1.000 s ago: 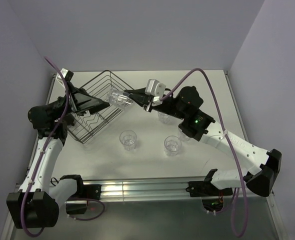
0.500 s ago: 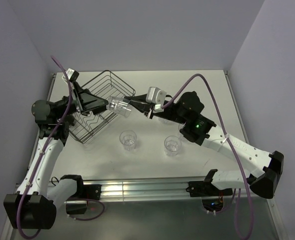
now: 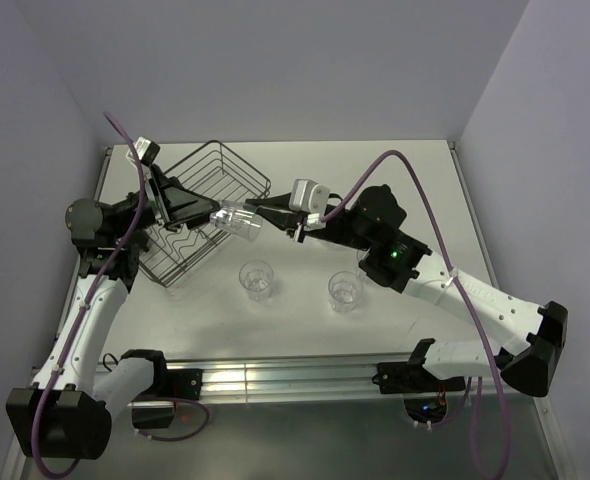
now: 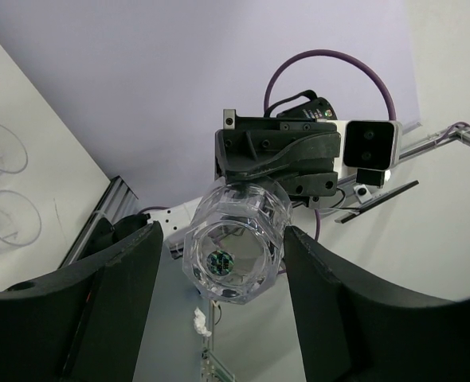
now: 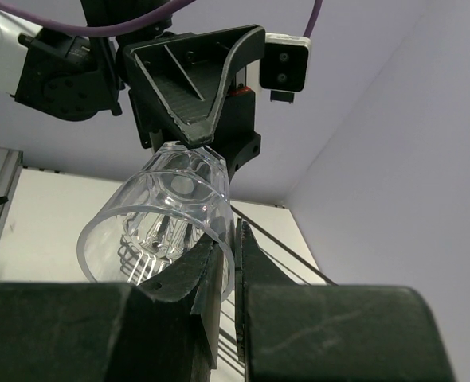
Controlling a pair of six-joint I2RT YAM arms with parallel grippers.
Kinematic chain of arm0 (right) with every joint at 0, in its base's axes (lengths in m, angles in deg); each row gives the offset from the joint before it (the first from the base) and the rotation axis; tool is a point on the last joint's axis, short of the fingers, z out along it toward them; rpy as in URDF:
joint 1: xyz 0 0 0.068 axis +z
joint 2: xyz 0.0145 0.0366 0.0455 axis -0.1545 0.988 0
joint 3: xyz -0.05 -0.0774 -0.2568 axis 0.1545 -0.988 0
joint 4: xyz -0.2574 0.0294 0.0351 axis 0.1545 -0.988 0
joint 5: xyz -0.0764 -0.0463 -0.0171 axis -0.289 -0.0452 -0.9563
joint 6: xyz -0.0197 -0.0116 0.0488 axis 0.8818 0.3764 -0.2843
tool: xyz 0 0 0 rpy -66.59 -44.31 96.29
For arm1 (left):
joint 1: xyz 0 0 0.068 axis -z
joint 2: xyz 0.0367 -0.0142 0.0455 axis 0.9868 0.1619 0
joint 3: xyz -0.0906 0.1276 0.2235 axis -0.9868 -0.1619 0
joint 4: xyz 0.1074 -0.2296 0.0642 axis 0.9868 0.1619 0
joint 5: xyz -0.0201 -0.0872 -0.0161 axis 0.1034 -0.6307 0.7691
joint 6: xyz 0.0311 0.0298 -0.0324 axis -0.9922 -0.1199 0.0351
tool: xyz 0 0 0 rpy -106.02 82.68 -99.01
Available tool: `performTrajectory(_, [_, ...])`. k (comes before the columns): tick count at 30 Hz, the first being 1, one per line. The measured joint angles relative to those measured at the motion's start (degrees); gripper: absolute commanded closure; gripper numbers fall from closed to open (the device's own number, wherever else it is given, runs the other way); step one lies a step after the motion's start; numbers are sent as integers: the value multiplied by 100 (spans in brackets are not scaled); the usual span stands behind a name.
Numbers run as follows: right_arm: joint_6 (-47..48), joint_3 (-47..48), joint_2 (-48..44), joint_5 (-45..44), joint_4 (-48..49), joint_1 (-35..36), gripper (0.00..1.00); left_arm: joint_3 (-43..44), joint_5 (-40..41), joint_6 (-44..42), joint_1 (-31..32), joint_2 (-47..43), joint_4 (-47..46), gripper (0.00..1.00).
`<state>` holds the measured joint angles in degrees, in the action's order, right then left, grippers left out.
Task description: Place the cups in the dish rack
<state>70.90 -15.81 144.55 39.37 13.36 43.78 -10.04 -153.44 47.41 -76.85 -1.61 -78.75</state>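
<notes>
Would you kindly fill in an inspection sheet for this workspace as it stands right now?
Surface: white table, no spills seen.
Job's things: black wire dish rack at rear left, no cup seen in it; held cup on its side in the air beside the rack; left standing cup and right standing cup upright mid-table.
Clutter: nothing seen.
Grippers: right tool pinching the held cup's rim; left tool open, its fingers flanking that cup's base.
Cables: purple cables looping above both arms, off the table.
Surroundings: lilac walls; metal rail at the near edge.
</notes>
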Motion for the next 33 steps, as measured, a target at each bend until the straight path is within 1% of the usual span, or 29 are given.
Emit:
performTrajectory(2, [13,0,0,-2,-15,9,100,0,2,-4,0,-2,0,31])
performTrajectory(4, [17,0,0,-11,-17,9,100,0,0,-7,0,-4,0,28])
performTrajectory(21, [-275,0,87,-310,-4,35,100,-76,-7,280,0,-24,-341,29])
performTrajectory(27, [-339,0,87,-328,24,35,100,-142,-17,323,0,-24,-417,39])
performTrajectory(28, [-343,0,87,-330,26,35,100,-155,-15,330,0,-26,-428,43])
performTrajectory(30, [-374,0,87,-330,33,35,100,-181,-15,378,0,-24,-455,49])
performTrajectory(31, [-387,0,87,-328,31,35,100,-190,-9,409,0,-24,-470,57])
performTrajectory(32, [-407,0,87,-326,31,35,100,-195,-7,431,0,-24,-503,62])
performTrajectory(33, [-424,0,87,-326,33,35,98,-199,-2,452,-2,-24,-520,68])
